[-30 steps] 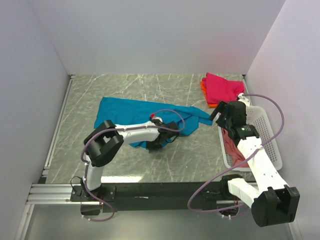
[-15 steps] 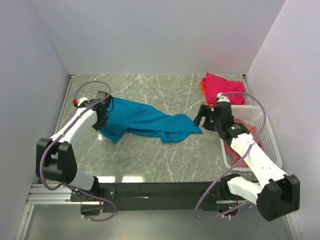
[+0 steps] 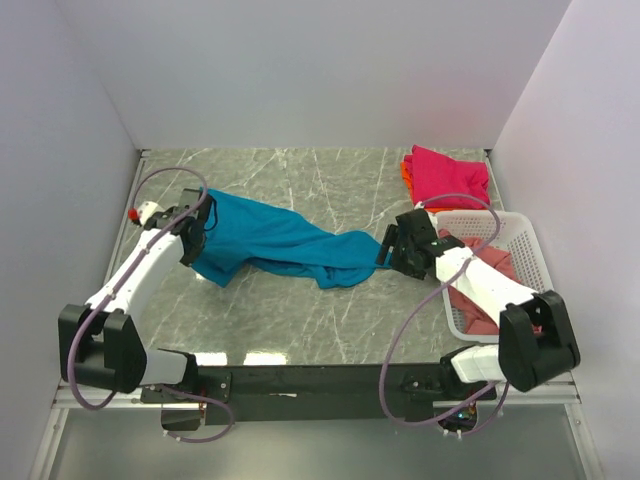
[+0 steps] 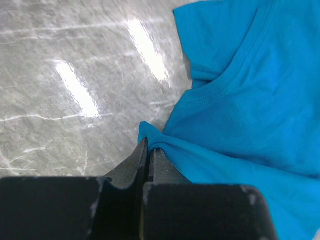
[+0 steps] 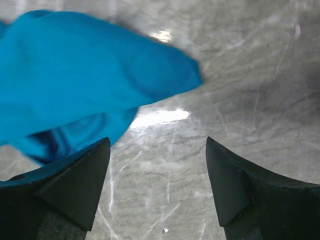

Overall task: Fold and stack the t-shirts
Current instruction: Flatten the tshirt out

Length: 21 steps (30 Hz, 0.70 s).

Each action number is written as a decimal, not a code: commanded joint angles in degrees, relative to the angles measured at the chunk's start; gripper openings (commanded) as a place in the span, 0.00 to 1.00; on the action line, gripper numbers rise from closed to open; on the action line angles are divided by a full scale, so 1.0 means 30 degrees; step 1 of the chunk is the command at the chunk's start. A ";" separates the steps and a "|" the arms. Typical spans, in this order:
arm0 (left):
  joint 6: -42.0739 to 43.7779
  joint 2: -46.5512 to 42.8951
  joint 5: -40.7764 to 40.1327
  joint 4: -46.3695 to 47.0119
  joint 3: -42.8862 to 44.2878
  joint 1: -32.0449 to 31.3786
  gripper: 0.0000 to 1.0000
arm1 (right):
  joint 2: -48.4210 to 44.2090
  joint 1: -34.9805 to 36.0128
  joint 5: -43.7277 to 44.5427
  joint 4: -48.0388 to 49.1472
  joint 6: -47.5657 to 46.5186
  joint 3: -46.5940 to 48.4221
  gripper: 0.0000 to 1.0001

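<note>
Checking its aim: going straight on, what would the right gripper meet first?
The right gripper would probably meet bare table first, just beside the teal t-shirt; depth is unclear.

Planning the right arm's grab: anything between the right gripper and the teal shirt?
Nothing visible. The right gripper is open, just off the near end of the teal shirt, with only bare table between them. The left gripper is shut on the shirt's other end.
</note>
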 commanded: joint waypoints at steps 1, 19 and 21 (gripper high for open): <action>-0.0882 -0.1149 -0.0848 0.0057 -0.0468 0.0556 0.01 | 0.1150 -0.0032 0.1293 -0.0530 0.0933 0.0947 0.81; -0.0326 -0.0770 -0.0262 0.0849 -0.0734 0.0849 0.01 | 0.5195 -0.0032 0.2291 0.0697 -0.0356 0.2647 0.66; -0.0325 -0.0770 -0.0262 0.0792 -0.0676 0.0849 0.01 | 0.5519 -0.0032 0.1999 0.0757 -0.0443 0.2882 0.64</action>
